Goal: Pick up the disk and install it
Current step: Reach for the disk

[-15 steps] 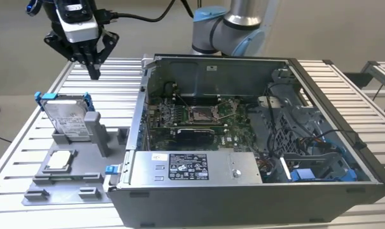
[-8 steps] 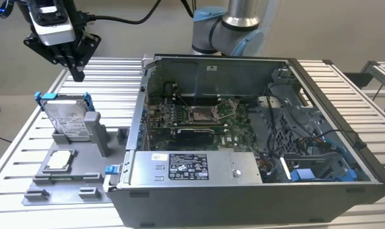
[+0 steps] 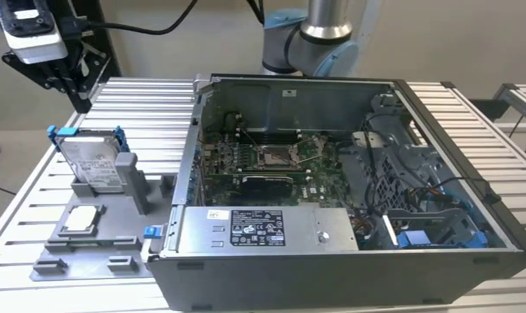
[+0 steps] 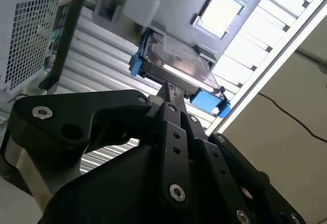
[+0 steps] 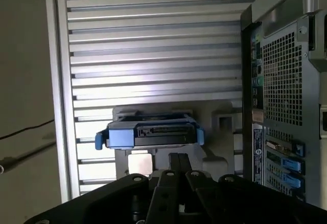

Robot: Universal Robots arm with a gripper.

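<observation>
Tool [image 5: 179,158] tips pressed together, gripping nothing. Beyond them, apart, the disk [image 5: 149,134] stands on edge in a grey holder [image 5: 225,121] on the desk [image 5: 153,55], likely propped for grasping. Farther sideways sits the computer case [image 5: 281,81].

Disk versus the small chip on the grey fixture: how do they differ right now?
The disk stands on edge, leaning slightly; the chip lies flat. The disk has a blue frame; the chip has none. The disk is clearly the larger. Both sit on the grey fixture, outside the computer case.
</observation>
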